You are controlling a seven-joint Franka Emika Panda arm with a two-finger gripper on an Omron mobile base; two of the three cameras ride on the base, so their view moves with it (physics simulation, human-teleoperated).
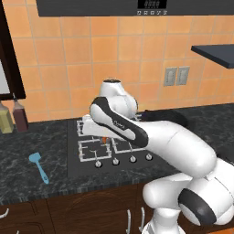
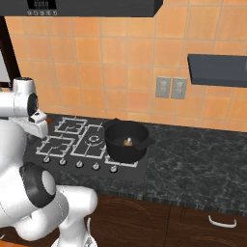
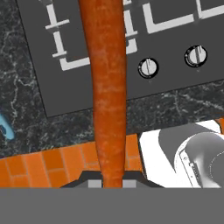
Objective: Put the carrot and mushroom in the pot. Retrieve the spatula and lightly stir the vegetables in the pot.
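My gripper (image 3: 111, 183) is shut on the carrot (image 3: 107, 87), a long orange stick that rises from between the fingertips across the hand view. It hangs over the front left of the stove (image 3: 175, 26). In the left base view a short piece of the carrot (image 1: 105, 139) shows below my hand. The dark pot (image 2: 123, 153) stands on the stove's front right burner, well to the right of the hand, with the pale mushroom (image 2: 128, 141) inside. The light-blue spatula (image 1: 39, 165) lies flat on the counter left of the stove; its edge (image 3: 4, 129) shows in the hand view.
The black stove (image 1: 77, 160) has white grates and a row of knobs (image 1: 115, 161) along its front. Two bottles (image 1: 19, 114) stand at the back left of the dark stone counter (image 2: 193, 159). A dark shelf (image 2: 217, 70) juts from the wall at upper right.
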